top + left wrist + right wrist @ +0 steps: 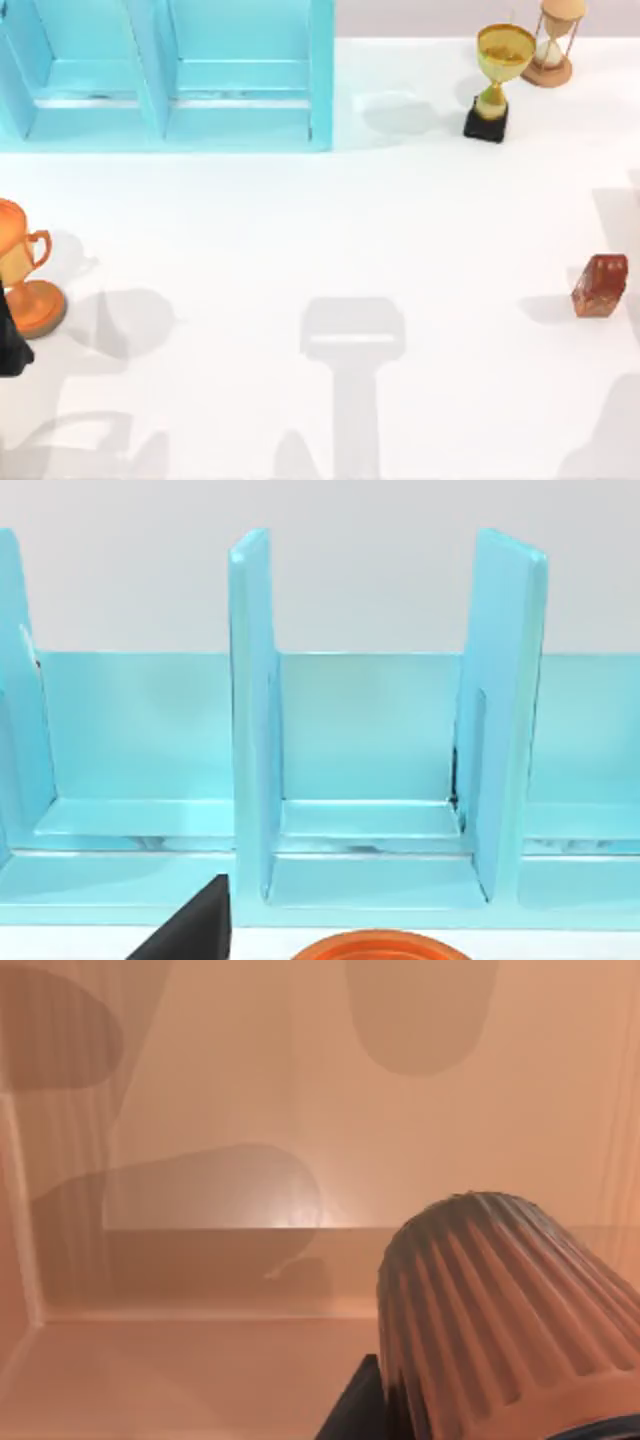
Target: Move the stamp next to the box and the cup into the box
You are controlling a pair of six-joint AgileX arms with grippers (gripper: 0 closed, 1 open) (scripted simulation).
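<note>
Though pressed right up against the right gripper (352, 1408) on the right wrist camera, hard to call as held or merely alongside. Cannot tell how wide that gripper stands. Cup (500, 1305) just beside it, ribbed side on, leaning over, looming large. Box (200, 1110) all around gripper and cup: pale tan walls ahead and to the sides, floor below, soft shadows across the far wall. Cup inside the box, then, though touching the floor or hanging above it, cannot tell.

Over now to the left gripper (8, 342), down at the table's (330, 230) left edge, dark and half cut off by the frame. No telling its opening either. Orange trophy (25, 270) just beside it, its round rim directly under the left wrist camera. Straight ahead of the gripper, a blue shelf (170, 80) with upright dividers and open bays.

Stamp (600, 285) well apart from the left gripper, clear across the table near the right edge, standing on the bare white top with a small shadow beside it. Beyond the stamp, toward the far right corner, a gold trophy (503, 75) on a black base, and an hourglass (555, 40) just beside that, both a long way from the left gripper.
</note>
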